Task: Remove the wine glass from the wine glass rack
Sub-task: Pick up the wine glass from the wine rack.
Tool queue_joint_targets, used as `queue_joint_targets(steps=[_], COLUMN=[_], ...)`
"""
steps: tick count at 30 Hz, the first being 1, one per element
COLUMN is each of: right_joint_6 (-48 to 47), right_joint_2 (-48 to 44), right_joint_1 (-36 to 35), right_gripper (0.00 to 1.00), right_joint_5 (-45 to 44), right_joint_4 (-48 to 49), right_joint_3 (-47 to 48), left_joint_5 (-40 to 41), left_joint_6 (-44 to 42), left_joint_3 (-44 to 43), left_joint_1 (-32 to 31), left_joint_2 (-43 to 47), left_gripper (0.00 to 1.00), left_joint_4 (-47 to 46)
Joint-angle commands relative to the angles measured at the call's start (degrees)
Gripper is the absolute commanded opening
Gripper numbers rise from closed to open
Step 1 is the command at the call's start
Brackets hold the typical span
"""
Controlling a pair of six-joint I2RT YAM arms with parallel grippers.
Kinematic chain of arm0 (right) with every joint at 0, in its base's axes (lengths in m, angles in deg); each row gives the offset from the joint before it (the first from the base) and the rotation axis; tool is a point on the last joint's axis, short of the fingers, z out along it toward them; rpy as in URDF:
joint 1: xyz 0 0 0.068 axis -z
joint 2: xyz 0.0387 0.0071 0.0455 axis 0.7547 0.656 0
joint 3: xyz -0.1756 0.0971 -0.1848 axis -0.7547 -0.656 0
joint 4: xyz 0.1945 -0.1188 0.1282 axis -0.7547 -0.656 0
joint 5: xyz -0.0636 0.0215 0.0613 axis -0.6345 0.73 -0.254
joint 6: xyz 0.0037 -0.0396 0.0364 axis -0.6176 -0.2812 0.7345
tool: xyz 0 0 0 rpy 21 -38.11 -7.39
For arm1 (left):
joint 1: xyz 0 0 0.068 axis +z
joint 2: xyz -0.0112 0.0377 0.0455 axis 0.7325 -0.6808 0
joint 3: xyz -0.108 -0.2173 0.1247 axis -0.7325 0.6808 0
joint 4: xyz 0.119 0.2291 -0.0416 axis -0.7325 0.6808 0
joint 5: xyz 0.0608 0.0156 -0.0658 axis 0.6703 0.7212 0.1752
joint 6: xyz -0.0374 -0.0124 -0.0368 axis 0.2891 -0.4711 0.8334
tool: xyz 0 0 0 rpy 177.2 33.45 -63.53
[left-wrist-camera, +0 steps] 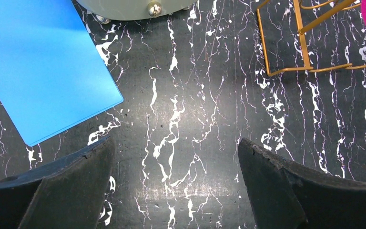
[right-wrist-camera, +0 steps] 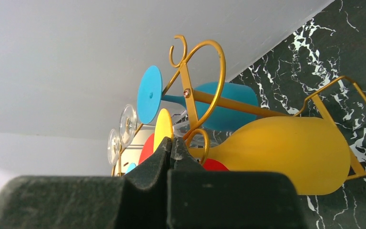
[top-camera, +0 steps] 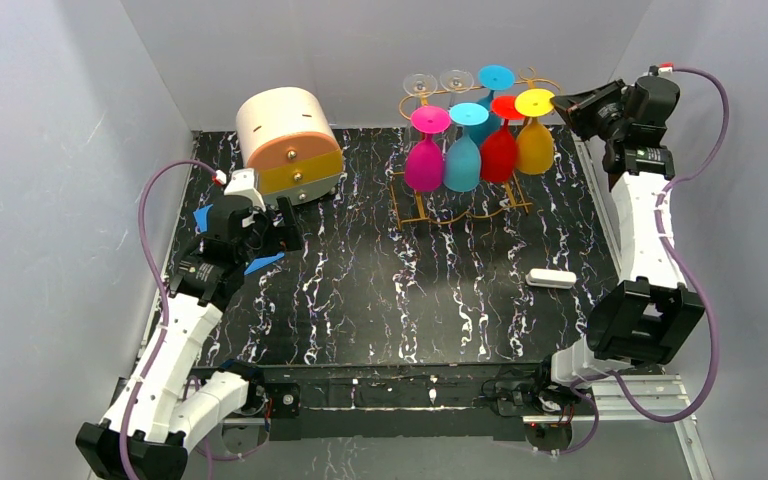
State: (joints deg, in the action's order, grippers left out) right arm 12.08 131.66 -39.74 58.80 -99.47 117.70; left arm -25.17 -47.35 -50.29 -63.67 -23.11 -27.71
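Note:
The golden wire wine glass rack (top-camera: 460,215) (right-wrist-camera: 205,62) stands at the back right, with several wine glasses hanging upside down from it. The yellow wine glass (top-camera: 534,145) (right-wrist-camera: 286,152) hangs at its right end. My right gripper (top-camera: 563,103) (right-wrist-camera: 171,139) is shut, its tips closed on this glass's yellow foot. The stem is hidden behind the tips, and the edge of the foot is pinched between them. My left gripper (top-camera: 288,222) (left-wrist-camera: 175,143) hangs wide open and empty above the mat, left of the rack's base (left-wrist-camera: 305,47).
A round tan box with a yellow drawer (top-camera: 288,140) stands at the back left. A blue sheet (left-wrist-camera: 38,67) lies by the left gripper. A small white object (top-camera: 550,278) lies on the mat near the right arm. Grey walls close in three sides.

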Motion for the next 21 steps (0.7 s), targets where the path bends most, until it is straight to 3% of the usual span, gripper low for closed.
queue_joint_targets(steps=[1, 10, 21], right_joint_6=[4.82, 7.07, 6.16], right_joint_2=[-3.14, -3.82, -7.93], right_joint_1=[2.26, 3.39, 3.46], right_gripper=[0.01, 0.01, 0.01], right_joint_5=[1.23, 2.83, -2.76], right_joint_4=[6.34, 7.17, 5.72], right_joint_3=[-1.31, -1.80, -4.11], left_joint_5=[1.24, 1.26, 1.95], left_joint_6=[-0.13, -0.16, -0.25], left_joint_3=[-2.56, -3.48, -3.89], left_joint_1=[0.30, 0.32, 0.32], left_joint_2=[0.96, 0.82, 0.84], left_gripper=[0.98, 0.98, 0.98], left_joint_4=[1.46, 2.05, 2.33])
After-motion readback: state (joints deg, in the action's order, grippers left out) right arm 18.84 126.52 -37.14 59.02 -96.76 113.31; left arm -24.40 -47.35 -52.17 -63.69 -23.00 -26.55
